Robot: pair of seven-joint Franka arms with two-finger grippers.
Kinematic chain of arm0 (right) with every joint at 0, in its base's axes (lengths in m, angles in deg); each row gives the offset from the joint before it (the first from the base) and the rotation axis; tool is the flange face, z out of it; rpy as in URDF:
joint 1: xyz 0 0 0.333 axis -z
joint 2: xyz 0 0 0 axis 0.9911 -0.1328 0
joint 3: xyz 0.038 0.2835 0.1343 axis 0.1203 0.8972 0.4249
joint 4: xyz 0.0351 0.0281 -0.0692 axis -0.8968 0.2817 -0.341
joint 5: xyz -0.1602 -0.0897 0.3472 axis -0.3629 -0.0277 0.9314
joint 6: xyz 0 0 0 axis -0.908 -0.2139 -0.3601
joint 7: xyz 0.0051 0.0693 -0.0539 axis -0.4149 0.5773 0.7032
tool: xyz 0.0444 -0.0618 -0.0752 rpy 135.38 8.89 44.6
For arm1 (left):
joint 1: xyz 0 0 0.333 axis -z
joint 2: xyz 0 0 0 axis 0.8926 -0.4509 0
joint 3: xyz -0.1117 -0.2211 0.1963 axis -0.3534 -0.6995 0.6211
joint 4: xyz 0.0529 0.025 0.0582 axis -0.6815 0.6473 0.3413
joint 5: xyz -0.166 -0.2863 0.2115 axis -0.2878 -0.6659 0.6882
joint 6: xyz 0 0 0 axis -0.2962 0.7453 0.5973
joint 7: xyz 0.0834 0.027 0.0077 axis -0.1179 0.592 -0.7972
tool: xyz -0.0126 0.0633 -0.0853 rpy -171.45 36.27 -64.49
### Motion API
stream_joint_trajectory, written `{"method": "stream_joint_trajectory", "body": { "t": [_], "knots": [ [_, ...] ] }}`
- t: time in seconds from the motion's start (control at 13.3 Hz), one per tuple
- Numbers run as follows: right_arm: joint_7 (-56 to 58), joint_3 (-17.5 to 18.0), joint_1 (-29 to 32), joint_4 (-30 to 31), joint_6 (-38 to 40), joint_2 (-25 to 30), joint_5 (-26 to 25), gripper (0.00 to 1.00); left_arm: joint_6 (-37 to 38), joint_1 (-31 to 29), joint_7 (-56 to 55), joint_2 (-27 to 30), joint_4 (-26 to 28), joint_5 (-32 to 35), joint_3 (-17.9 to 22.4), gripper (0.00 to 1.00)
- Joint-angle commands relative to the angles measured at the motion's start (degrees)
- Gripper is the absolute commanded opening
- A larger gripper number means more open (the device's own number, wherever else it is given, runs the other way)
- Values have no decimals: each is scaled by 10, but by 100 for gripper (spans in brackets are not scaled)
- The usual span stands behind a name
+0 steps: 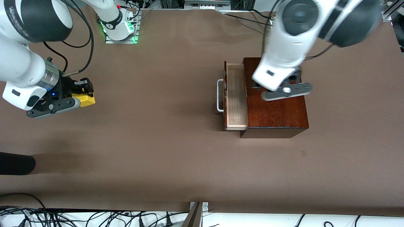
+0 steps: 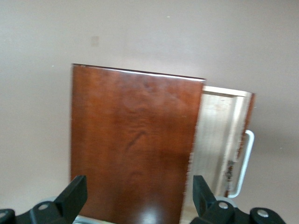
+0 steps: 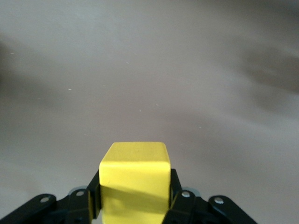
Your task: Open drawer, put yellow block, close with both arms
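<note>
2 steps remain: the right tool grips the yellow block at its end of the bench; the left tool hangs spread over the box. Next, carry it to the open drawer.

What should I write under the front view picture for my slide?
Right tool holds the yellow block; open left tool hovers over the box beside the open drawer.

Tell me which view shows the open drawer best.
The front view: the drawer shows whole, pulled out of the box, tray empty, handle clear. The left wrist view catches it at the edge; the right wrist view shows only the yellow block.
</note>
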Motion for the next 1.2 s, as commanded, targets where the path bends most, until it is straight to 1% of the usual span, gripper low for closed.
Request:
{"method": "stream_joint_trajectory", "body": {
  "t": [0.0, 0.08, 0.15, 0.23, 0.3, 0.38, 0.45, 0.53, 0.6, 0.68, 0.75, 0.83, 0.9, 1.13],
  "knots": [
    [27, 37, 1, -21, 23, 2, 7, 0, 8, -63, 143, 52, 46, -38, 7, 100],
    [39, 49, 0, -24, 21, 2, 7, 0, -8, -70, 193, 77, 76, -50, 40, 100],
    [48, 64, -1, -33, 21, 1, 7, 0, -33, -70, 233, 107, 111, -75, 81, 100],
    [57, 86, 0, -42, 21, -4, 7, 0, -57, -71, 268, 136, 157, -100, 115, 100],
    [62, 107, 1, -44, 13, -10, 7, 0, -85, -71, 294, 165, 197, -104, 134, 100],
    [64, 129, 0, -45, 2, -17, 7, 0, -115, -72, 293, 187, 229, -88, 137, 100],
    [64, 157, 0, -44, -12, -24, 6, 0, -143, -73, 295, 201, 248, -58, 138, 100],
    [64, 181, -1, -44, -27, -34, 6, 0, -149, -74, 298, 213, 260, -49, 140, 100],
    [64, 209, -3, -44, -43, -47, 5, 0, -149, -81, 301, 224, 275, -56, 153, 100],
    [63, 227, -13, -44, -60, -60, -1, 0, -150, -83, 301, 240, 293, -75, 160, 100],
    [62, 227, -42, -44, -77, -70, -9, 0, -154, -90, 301, 247, 305, -89, 163, 100],
    [63, 227, -72, -45, -98, -83, -38, 0, -156, -93, 302, 248, 306, -89, 163, 100],
    [63, 227, -101, -45, -117, -96, -65, 0, -152, -95, 301, 246, 304, -89, 163, 100],
    [74, 226, -177, -52, -172, -144, -124, 0, -133, -98, 303, 232, 289, -89, 162, 100]
  ]
}}
